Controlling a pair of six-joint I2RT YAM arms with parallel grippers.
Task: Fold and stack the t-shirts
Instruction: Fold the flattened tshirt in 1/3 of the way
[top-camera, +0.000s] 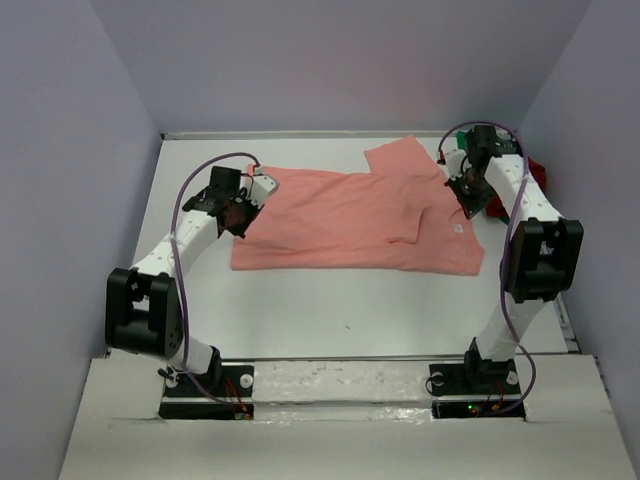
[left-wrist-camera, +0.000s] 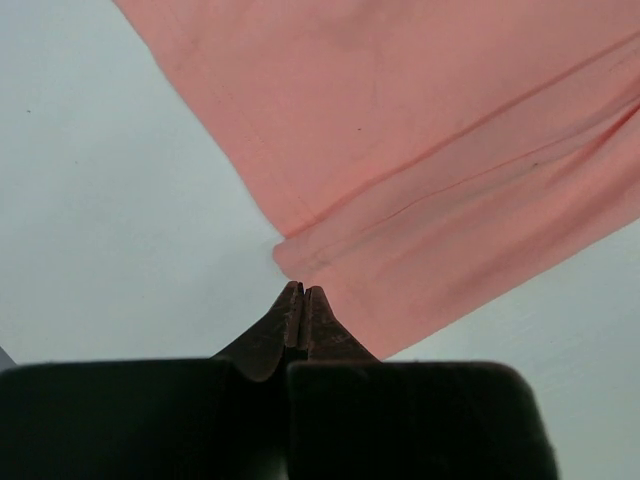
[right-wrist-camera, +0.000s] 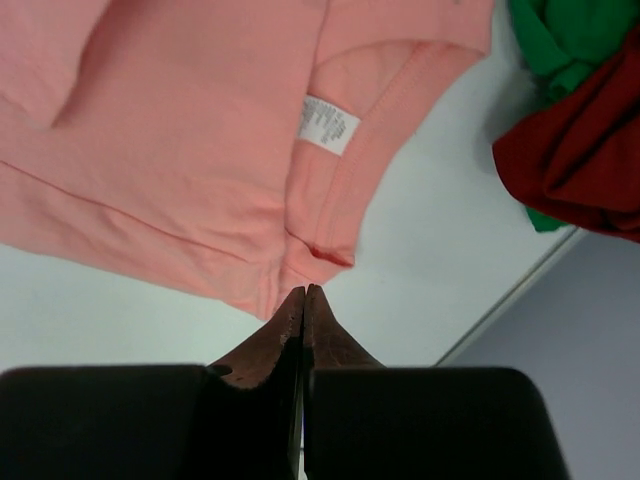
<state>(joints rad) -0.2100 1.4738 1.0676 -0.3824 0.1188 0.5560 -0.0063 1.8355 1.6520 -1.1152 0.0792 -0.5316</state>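
Observation:
The salmon-pink t-shirt (top-camera: 350, 215) (left-wrist-camera: 420, 130) (right-wrist-camera: 180, 140) lies flat across the middle of the table, one sleeve pointing to the back. My left gripper (top-camera: 240, 215) (left-wrist-camera: 302, 290) is shut at its left edge, tips just short of a folded corner. My right gripper (top-camera: 467, 198) (right-wrist-camera: 305, 288) is shut at the shirt's right edge, below the collar and its white label (right-wrist-camera: 330, 125). No cloth shows between either pair of jaws. The dark red t-shirt (top-camera: 535, 172) (right-wrist-camera: 580, 160) and the green t-shirt (right-wrist-camera: 560, 40) lie bunched together at the back right.
White walls close in the table on the left, back and right. The table's right edge (right-wrist-camera: 510, 290) runs close past my right gripper. Bare tabletop (top-camera: 350, 310) lies between the pink shirt and the arm bases.

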